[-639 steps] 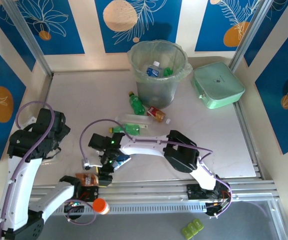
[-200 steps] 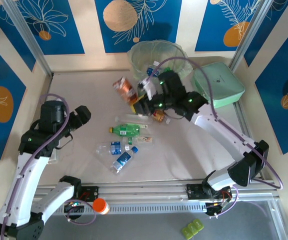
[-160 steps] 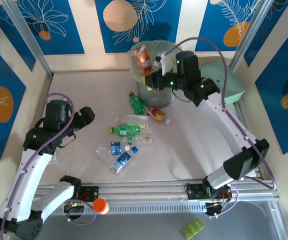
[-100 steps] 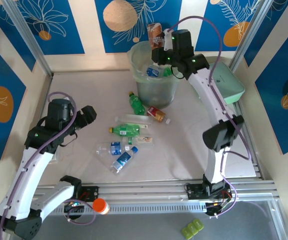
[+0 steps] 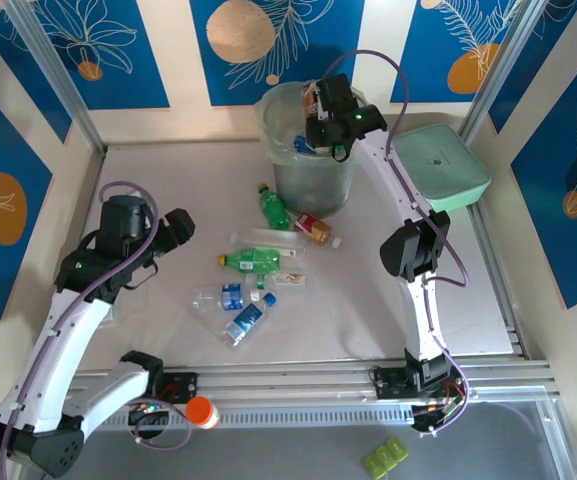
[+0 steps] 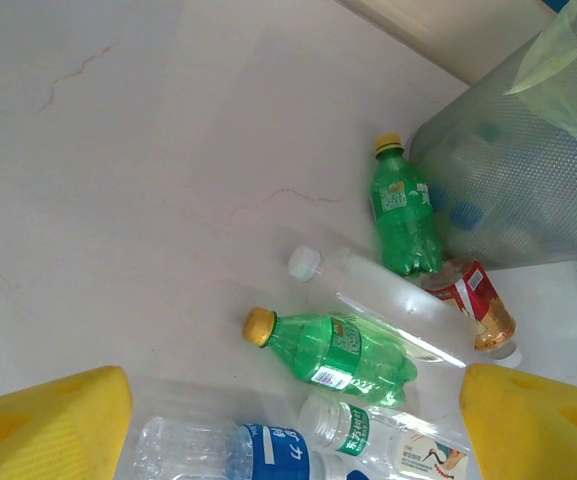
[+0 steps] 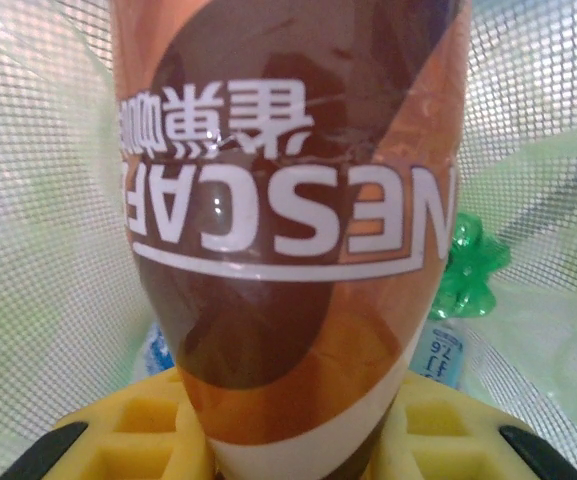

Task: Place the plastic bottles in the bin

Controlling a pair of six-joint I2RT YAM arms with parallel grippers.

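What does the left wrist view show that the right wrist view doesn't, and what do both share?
Left wrist: the open left gripper above the pale table, where two green plastic bottles with yellow caps, a clear white-capped bottle and a red-labelled bottle lie. Right wrist: the right gripper shut on a brown-and-orange Nescafe-labelled bottle, with a crumpled green bottle beyond it. Both: the translucent grey-green mesh-walled bin lined with a clear bag.

Loses both ends of the brown-labelled bottle (image 7: 288, 200) past the right wrist view's edges; crops the blue-labelled bottle (image 6: 238, 452) at left wrist's bottom edge.
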